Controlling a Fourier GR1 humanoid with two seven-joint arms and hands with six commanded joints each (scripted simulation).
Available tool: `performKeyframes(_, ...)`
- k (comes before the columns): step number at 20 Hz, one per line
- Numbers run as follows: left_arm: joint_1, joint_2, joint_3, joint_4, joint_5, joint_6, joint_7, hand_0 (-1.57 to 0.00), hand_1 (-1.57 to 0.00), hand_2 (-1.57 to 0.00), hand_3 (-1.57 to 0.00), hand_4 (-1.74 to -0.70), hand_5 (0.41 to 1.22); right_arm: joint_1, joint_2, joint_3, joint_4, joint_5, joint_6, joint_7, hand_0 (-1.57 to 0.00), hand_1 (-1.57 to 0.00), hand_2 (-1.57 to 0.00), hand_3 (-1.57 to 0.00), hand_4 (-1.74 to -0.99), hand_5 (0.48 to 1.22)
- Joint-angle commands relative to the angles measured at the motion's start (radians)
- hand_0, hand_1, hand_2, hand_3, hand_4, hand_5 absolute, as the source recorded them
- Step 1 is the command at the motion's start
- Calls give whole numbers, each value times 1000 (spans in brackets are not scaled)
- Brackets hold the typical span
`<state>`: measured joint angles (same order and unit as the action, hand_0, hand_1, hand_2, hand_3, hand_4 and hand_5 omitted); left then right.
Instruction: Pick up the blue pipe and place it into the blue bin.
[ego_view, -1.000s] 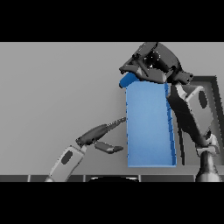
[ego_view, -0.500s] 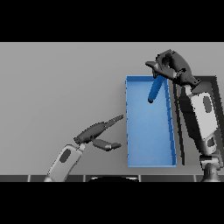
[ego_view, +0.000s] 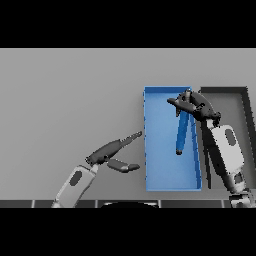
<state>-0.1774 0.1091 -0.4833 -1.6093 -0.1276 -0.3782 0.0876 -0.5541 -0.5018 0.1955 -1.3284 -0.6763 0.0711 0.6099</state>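
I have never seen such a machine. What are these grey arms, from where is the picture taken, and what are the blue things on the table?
The picture is taken from the robot's own head, looking down at a grey table. The two white and grey arms belong to the robot, and each ends in a dark hand.

The left hand is at the lower left, above the table, with straight fingers and holding nothing.

The right hand is over the far end of the blue bin, an open box. Its fingers are curled round the upper end of the blue pipe, a thin rod. The pipe hangs down inside the bin's outline; I cannot tell whether its lower end touches the bin's floor.

Right of the blue bin is a dark bin, partly hidden by the right arm.
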Motion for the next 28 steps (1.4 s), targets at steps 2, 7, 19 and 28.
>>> performKeyframes(2, 12, 1, -8, -13, -6, 5, -9, 1, 1, 1, 1, -886, 455, -5, -51, 133, 60, -81, -79, 0, -1563, -1459, -1393, -1122, -1547, 1133)
performKeyframes(7, -3, -1, 1, -9, -3, 6, 31, 1, 1, 1, 1, -888, 453, -96, -195, 458, 135, -355, -166, 0, -534, -477, -456, -367, -1285, 1141)
performKeyframes(19, 12, -7, -5, 5, -4, 5, 3, 1, 1, 1, 1, -914, 459, -143, -215, 600, 184, -135, -119, -70, -36, -32, -30, -24, -1122, 705)
performKeyframes(28, -14, -2, 23, -11, 36, -7, 35, 1, 1, 1, 1, -920, 469, -126, -220, 594, 157, -158, -94, -92, -9, -8, -7, -6, -1129, 678)
